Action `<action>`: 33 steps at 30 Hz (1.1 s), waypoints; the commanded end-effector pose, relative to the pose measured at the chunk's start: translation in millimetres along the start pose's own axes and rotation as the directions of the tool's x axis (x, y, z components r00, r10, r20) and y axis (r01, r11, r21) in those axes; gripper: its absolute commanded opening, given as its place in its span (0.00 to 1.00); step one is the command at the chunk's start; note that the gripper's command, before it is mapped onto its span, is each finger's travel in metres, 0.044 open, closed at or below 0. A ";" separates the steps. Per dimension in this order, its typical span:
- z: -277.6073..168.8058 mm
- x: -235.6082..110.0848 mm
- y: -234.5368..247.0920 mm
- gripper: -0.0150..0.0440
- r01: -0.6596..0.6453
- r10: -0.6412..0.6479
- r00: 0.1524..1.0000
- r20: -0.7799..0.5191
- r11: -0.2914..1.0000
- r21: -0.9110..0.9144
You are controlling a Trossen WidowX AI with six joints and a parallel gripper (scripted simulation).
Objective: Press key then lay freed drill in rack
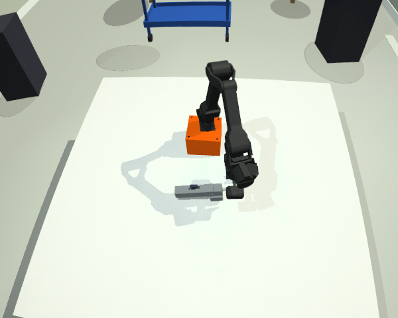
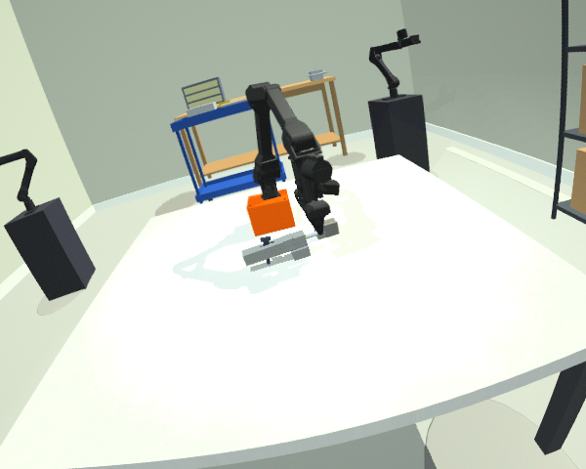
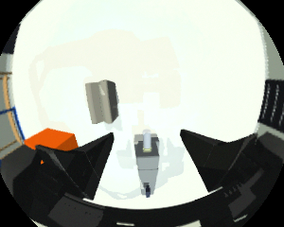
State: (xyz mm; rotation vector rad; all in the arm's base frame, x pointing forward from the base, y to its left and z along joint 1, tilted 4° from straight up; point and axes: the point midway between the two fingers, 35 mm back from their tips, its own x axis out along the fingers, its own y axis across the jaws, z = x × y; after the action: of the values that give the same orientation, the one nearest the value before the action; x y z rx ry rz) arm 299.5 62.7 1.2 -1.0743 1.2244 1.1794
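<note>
A grey housing block [image 1: 199,191] [image 2: 275,249] [image 3: 148,163] lies on the white table [image 1: 192,267], with a small dark key [image 1: 194,186] [image 2: 266,240] on its top. The thin drill [image 1: 223,188] [image 2: 313,234] [image 3: 146,144] sticks out of the block's right end. My gripper [image 1: 232,187] [image 2: 321,225] [image 3: 148,134] is open and empty, low at that end, with its fingers on either side of the drill tip. The small grey rack [image 2: 333,228] [image 3: 102,101] stands just beyond the gripper; the top view does not show it behind the wrist.
The arm's orange base [image 1: 202,144] [image 2: 271,214] [image 3: 50,140] stands just behind the block. A blue cart [image 1: 187,15] [image 2: 192,151], dark pedestals [image 1: 10,57] [image 2: 399,126] and a shelf with boxes [image 2: 583,126] stand off the table.
</note>
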 end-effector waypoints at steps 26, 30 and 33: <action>-8.9 35.7 -0.9 1.00 0.001 -0.001 1.000 0.001 1.000 -0.008; -10.7 41.9 -0.5 1.00 0.001 -0.001 1.000 0.001 1.000 -0.008; -12.1 46.5 -0.1 1.00 0.001 -0.001 1.000 0.001 1.000 -0.008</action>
State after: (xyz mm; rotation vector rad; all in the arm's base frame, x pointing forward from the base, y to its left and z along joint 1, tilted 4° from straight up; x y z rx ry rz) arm 298.4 55.0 -41.3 -1.0774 1.2208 1.1806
